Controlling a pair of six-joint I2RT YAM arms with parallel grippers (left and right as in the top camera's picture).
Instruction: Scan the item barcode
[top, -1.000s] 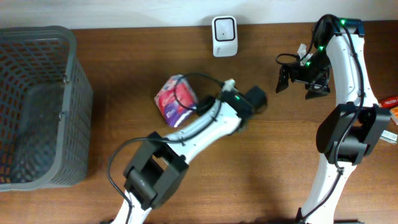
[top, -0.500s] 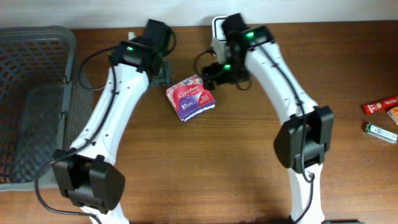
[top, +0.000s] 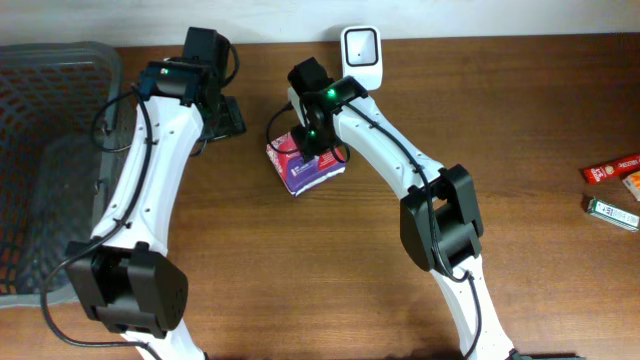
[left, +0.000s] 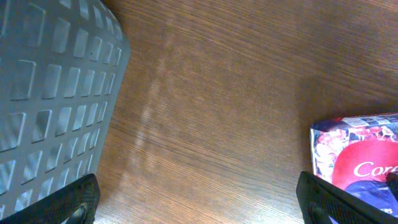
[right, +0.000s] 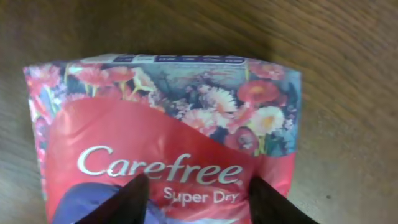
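Table (top: 560, 100): bare wood work surface. Basket (top: 60, 150): at its left end, well apart from the action. Left gripper (left: 202, 208): released, jaws wide, nothing between; parked beside basket, likely to give you room. Right gripper (right: 199, 199): fingers part-spread over packet (top: 315, 172); whether it pinches, you cannot tell. Packet: flat, label up, near scanner (top: 360, 47), not touching; barcode likely needs lift and turn.

The pack (top: 316, 178) lies mid-table (top: 330, 285). The scanner (top: 360, 57) stands behind it, at the far edge. The basket (top: 60, 170) sits at the left edge. My right claw (right: 200, 196) is directly over the pack. My left claw (left: 199, 202) is between pack and basket. Small packets (top: 612, 172) lie at the right edge, well apart from the pack.
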